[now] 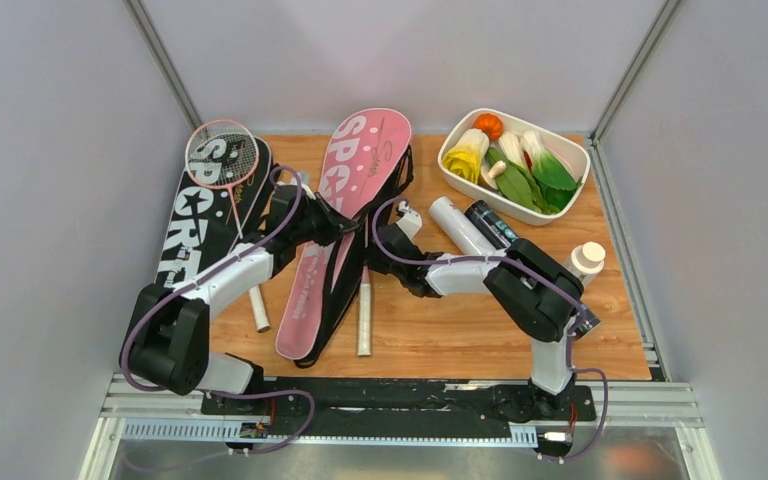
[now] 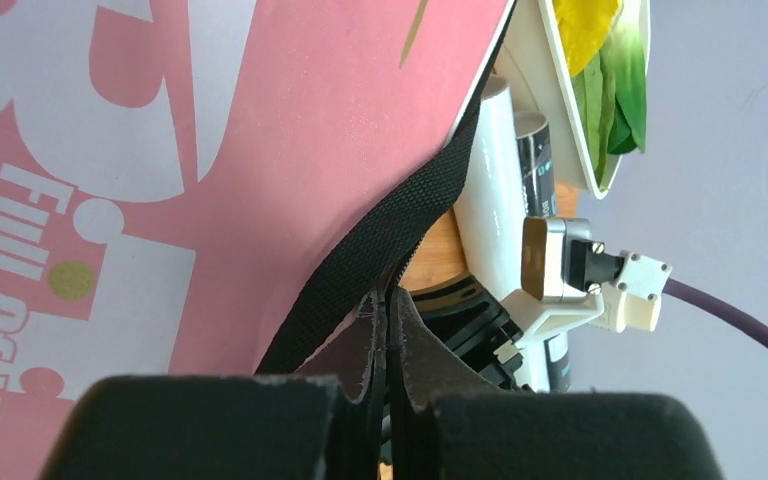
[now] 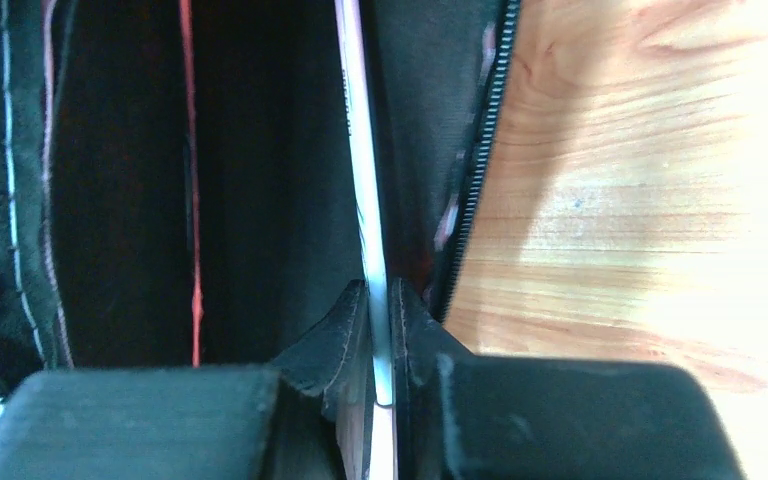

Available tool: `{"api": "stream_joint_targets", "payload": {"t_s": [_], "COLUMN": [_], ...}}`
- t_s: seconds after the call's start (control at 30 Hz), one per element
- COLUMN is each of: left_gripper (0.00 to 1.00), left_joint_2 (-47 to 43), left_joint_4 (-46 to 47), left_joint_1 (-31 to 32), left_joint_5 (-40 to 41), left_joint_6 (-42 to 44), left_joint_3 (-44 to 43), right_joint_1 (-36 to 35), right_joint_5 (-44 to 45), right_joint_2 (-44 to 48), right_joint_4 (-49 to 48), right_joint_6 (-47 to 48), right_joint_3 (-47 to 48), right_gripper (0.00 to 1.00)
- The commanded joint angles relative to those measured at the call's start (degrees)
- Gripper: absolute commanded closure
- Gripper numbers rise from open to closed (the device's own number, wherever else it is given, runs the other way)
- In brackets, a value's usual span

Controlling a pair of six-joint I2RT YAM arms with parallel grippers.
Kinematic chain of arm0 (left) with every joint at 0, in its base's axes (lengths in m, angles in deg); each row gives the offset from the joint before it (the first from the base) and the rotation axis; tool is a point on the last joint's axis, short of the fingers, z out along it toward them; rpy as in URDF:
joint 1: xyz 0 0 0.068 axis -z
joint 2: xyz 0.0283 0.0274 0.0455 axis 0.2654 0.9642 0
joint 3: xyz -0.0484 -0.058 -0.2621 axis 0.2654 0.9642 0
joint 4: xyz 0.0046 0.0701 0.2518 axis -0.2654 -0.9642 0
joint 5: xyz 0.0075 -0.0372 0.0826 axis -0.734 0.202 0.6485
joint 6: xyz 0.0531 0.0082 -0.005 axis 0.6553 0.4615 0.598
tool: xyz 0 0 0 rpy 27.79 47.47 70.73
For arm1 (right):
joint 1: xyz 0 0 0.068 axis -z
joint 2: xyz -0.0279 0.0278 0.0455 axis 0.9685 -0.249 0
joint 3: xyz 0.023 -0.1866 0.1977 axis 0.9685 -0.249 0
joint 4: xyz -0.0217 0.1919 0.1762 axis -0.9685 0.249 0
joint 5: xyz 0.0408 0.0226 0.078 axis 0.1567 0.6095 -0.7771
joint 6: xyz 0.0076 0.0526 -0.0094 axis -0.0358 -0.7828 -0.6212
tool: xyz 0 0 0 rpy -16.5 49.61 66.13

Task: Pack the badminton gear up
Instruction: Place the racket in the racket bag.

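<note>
A pink "SPORT" cover [image 1: 355, 165] lies open in the middle of the table. My left gripper [image 1: 332, 225] is shut on its black zip edge [image 2: 385, 235] and holds the flap up; the pink face [image 2: 260, 150] fills about the left half of the left wrist view. My right gripper [image 1: 388, 243] is shut on the thin white shaft [image 3: 360, 180] of a racket that reaches into the cover's dark inside. That racket's white handle [image 1: 363, 315] sticks out toward me. A pink-framed racket [image 1: 222, 155] lies on a black "SPORT" cover [image 1: 185, 235] at the left. No shuttlecocks show.
A white tube [image 1: 457, 225] and a black tube [image 1: 490, 222] lie just right of my right gripper. A white bowl [image 1: 572, 160] of toy vegetables stands at the back right. A small white bottle [image 1: 587, 260] stands by the right edge.
</note>
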State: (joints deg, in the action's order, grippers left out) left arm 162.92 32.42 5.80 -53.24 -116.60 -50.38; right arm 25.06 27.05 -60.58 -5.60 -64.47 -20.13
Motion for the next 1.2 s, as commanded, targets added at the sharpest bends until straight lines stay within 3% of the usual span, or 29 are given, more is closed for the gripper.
{"api": "stream_joint_targets", "payload": {"t_s": [0.0, 0.13, 0.23, 0.3, 0.47, 0.57, 0.7, 0.83, 1.03, 1.1, 1.17], "left_gripper": [1.0, 1.0, 1.0, 1.0, 1.0, 1.0, 1.0, 1.0, 1.0, 1.0, 1.0], "left_joint_2": [-2.4, -4.8, -5.2, -4.4, -1.4, 0.1, 0.8, 1.7, 3.1, 3.3, 3.4], "left_joint_4": [0.8, 4.3, 1.1, -1.9, 0.3, -0.5, -1.5, 1.5, 5.6, 6.7, 7.4], "left_joint_1": [0.6, 0.2, -0.1, -0.2, -0.4, -0.4, -0.4, -0.4, -0.4, -0.4, -0.4], "left_joint_5": [-5.4, -2.4, -0.4, 0.9, -0.7, -1.3, -0.2, -1.3, -3.4, -3.3, -3.3], "left_joint_6": [-5.6, -9.0, -4.7, -2.4, -0.8, 1.7, 3.5, 1.8, -3.5, -5.6, -7.8], "left_joint_3": [4.8, 8.1, 6.5, 5.0, 5.1, 3.8, 3.2, 3.9, 5.2, 5.9, 6.4], "right_joint_1": [2.5, 2.9, 3.9, 4.0, 4.2, 4.1, 2.7, -1.0, -2.7, -3.7, -4.3], "right_joint_5": [5.0, 3.8, -3.6, -8.5, -20.6, -25.9, -33.5, -31.8, -29.8, -26.5, -24.8], "right_joint_2": [-2.0, -3.8, -5.8, -5.4, 0.5, 5.5, 9.8, 12.0, 9.8, 8.3, 6.2], "right_joint_4": [-10.3, -20.3, -24.5, -23.4, -16.4, -8.6, -7.6, -6.5, -10.3, -9.3, -10.1], "right_joint_6": [-4.4, -8.5, -6.6, -5.6, 1.5, 7.3, 7.6, 7.1, 3.6, 2.8, 1.1], "right_joint_3": [2.2, -0.3, 0.5, 0.5, -5.3, -8.3, -13.4, -16.0, -18.2, -17.6, -16.8], "right_gripper": [0.9, 0.89, 0.79, 0.7, 0.58, 0.56, 0.55, 0.49, 0.49, 0.61, 0.65]}}
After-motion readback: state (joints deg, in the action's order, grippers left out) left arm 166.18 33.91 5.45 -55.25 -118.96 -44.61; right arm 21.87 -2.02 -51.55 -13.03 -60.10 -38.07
